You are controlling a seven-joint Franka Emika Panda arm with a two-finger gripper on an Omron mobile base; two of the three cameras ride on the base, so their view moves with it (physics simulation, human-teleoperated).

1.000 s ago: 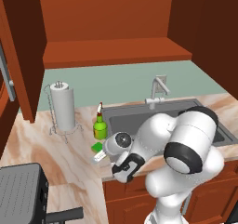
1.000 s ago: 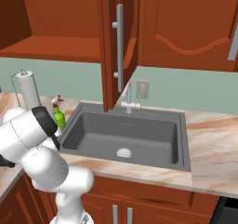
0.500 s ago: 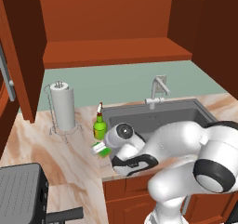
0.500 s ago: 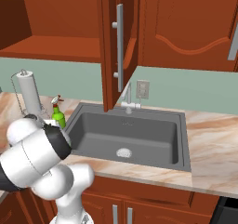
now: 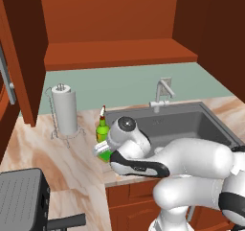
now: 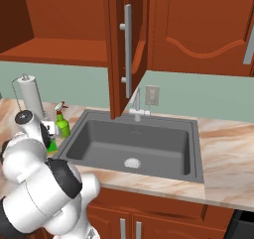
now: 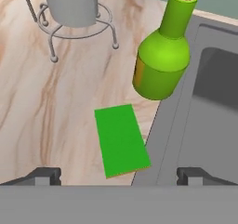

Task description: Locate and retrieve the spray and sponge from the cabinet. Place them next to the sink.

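The gripper (image 7: 118,174) is hovering low over the tabletop (image 7: 56,111) with its fingertips (image 7: 44,175) spread wide and holding nothing; the sponge (image 7: 122,140) is lying flat below them, its green top up, touching neither. The sponge is sitting on the marble just beside the left rim of the sink (image 7: 204,93), one corner reaching onto the rim. The spray (image 7: 162,60) is standing upright just behind the sponge, at the sink's edge, its red nozzle on top. In the left base view the spray (image 5: 102,129) is showing beside the arm's wrist, near the paper towel roll (image 5: 64,111). The cabinet (image 5: 115,28) is hanging open above, its shelf bare.
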